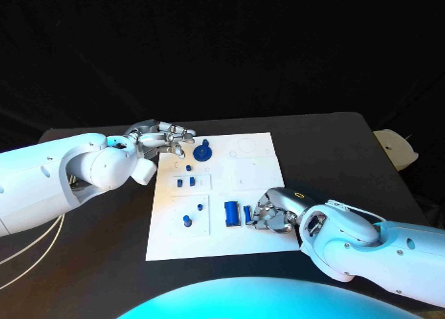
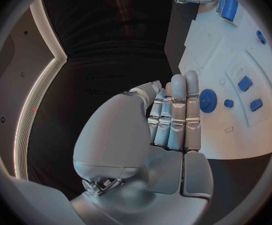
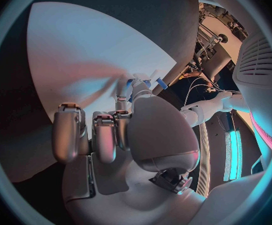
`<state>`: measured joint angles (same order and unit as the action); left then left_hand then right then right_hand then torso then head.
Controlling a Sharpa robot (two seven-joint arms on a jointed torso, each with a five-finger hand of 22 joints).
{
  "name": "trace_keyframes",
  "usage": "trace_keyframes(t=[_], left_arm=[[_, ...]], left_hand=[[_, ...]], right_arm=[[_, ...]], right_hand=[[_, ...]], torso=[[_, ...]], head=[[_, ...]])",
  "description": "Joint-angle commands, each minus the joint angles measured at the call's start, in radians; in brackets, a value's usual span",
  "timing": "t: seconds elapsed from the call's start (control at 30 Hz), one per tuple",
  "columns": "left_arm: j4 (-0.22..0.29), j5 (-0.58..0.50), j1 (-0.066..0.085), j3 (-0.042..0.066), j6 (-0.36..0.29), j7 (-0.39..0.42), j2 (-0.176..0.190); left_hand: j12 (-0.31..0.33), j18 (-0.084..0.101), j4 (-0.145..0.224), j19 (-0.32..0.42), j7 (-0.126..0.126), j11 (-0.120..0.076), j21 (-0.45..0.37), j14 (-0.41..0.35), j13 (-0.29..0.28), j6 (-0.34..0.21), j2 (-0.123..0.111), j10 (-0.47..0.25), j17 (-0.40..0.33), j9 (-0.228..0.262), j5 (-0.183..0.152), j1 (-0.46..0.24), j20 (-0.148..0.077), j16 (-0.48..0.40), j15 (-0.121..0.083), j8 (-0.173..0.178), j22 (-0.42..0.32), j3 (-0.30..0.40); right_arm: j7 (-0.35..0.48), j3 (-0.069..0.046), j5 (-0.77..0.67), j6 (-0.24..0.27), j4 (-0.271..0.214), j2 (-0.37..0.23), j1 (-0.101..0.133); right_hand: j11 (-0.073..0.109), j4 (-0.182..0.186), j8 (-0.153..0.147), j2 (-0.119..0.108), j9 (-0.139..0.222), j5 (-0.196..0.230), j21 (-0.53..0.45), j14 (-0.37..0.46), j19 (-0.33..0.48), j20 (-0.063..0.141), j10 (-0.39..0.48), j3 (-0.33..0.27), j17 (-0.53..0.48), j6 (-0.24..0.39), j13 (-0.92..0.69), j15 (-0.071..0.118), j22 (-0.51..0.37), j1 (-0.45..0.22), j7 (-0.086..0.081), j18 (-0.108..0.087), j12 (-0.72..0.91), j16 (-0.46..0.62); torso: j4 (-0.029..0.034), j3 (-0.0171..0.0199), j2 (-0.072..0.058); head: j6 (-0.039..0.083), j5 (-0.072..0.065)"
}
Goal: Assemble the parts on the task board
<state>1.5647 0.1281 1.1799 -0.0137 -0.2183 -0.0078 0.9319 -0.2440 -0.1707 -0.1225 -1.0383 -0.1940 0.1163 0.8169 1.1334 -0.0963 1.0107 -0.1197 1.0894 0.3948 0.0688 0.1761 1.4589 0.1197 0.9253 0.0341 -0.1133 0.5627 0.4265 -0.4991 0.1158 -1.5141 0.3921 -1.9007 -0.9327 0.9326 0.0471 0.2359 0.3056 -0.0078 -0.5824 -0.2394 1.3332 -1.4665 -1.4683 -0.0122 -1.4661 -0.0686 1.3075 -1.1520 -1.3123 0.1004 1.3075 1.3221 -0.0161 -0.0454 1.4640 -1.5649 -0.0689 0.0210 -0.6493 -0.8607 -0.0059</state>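
Blue part on task board; right hand closed, empty; left hand released, fingers straight; no legible text.

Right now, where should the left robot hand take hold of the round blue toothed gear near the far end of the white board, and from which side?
Judging by its pose, the round blue gear lies flat on the white task board, so pinch its toothed rim from above. The left robot hand already hovers beside it, nothing in its fingers.
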Motion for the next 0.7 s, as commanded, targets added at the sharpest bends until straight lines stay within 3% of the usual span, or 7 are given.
trace_keyframes(t=[0.03, 0.37, 0.53, 0.63, 0.7], left_arm=[[0.001, -0.003, 0.001, 0.001, 0.017, 0.004, -0.003], [0.001, -0.003, 0.001, 0.001, 0.016, 0.003, -0.002], [0.0, -0.003, 0.001, 0.001, 0.016, 0.003, -0.003], [-0.002, -0.004, 0.001, 0.001, 0.016, 0.004, -0.005], [-0.005, -0.008, 0.001, 0.0, 0.016, 0.006, -0.006]], left_hand=[[-0.003, -0.014, 0.001, -0.003, 0.0, 0.001, 0.004, -0.002, 0.002, -0.005, 0.007, -0.006, -0.002, 0.0, 0.003, -0.001, 0.004, -0.002, 0.002, 0.001, 0.001, 0.004], [-0.003, -0.014, 0.001, -0.003, 0.0, 0.001, 0.004, -0.002, 0.002, -0.005, 0.007, -0.006, -0.002, 0.0, 0.003, -0.001, 0.004, -0.002, 0.002, 0.001, 0.001, 0.004], [-0.004, -0.014, 0.002, -0.003, 0.0, 0.002, 0.004, -0.002, 0.002, -0.005, 0.006, -0.007, -0.002, 0.0, 0.003, -0.001, 0.004, -0.002, 0.002, 0.0, 0.002, 0.006], [-0.005, -0.014, 0.002, -0.003, 0.0, 0.002, 0.004, -0.002, 0.002, -0.005, 0.006, -0.007, -0.002, 0.0, 0.003, -0.001, 0.004, -0.002, 0.002, 0.0, 0.002, 0.006], [-0.005, -0.014, 0.002, -0.003, 0.0, 0.002, 0.004, -0.002, 0.002, -0.005, 0.006, -0.007, -0.002, 0.0, 0.003, -0.001, 0.004, -0.002, 0.002, 0.0, 0.002, 0.006]], right_arm=[[-0.022, 0.0, -0.042, -0.03, 0.009, 0.004, 0.0], [-0.033, 0.0, -0.06, -0.008, 0.013, 0.004, 0.0], [-0.032, -0.002, -0.033, 0.001, 0.0, -0.007, 0.002], [0.001, -0.003, 0.033, 0.006, -0.008, -0.019, 0.015], [0.058, -0.003, 0.112, 0.006, -0.004, -0.025, 0.029]], right_hand=[[0.008, -0.008, 0.006, 0.008, -0.001, 0.006, 0.001, -0.104, -0.038, 0.006, -0.072, 0.001, 0.263, 0.002, -0.201, 0.008, 0.207, 0.02, 0.004, 0.003, 0.001, -0.006], [0.009, -0.015, 0.006, 0.014, -0.001, 0.009, -0.001, -0.104, -0.038, 0.007, -0.072, 0.009, 0.263, 0.001, -0.201, 0.009, 0.206, 0.033, 0.006, 0.002, 0.001, -0.006], [0.007, 0.005, 0.006, 0.019, -0.001, 0.008, -0.005, -0.104, -0.037, 0.006, -0.072, 0.003, 0.261, 0.001, -0.2, 0.007, 0.205, 0.007, 0.002, 0.002, -0.001, -0.005], [0.004, 0.023, 0.005, 0.008, -0.001, -0.001, -0.015, -0.103, -0.034, 0.005, -0.07, -0.011, 0.256, 0.006, -0.197, 0.005, 0.203, -0.018, -0.002, 0.0, -0.007, -0.002], [0.0, 0.03, 0.0, 0.002, 0.001, -0.005, -0.038, -0.1, -0.027, 0.003, -0.065, -0.018, 0.244, 0.016, -0.19, 0.003, 0.197, -0.027, -0.006, -0.004, -0.02, 0.004]], torso=[[-0.0005, 0.0, 0.0], [-0.0005, 0.0001, -0.001], [-0.0002, -0.0005, 0.001], [0.0002, -0.0009, 0.003], [-0.0014, -0.0033, 0.006]], head=[[0.001, -0.001], [0.003, 0.001], [0.007, 0.002], [0.007, 0.0], [0.013, -0.002]])
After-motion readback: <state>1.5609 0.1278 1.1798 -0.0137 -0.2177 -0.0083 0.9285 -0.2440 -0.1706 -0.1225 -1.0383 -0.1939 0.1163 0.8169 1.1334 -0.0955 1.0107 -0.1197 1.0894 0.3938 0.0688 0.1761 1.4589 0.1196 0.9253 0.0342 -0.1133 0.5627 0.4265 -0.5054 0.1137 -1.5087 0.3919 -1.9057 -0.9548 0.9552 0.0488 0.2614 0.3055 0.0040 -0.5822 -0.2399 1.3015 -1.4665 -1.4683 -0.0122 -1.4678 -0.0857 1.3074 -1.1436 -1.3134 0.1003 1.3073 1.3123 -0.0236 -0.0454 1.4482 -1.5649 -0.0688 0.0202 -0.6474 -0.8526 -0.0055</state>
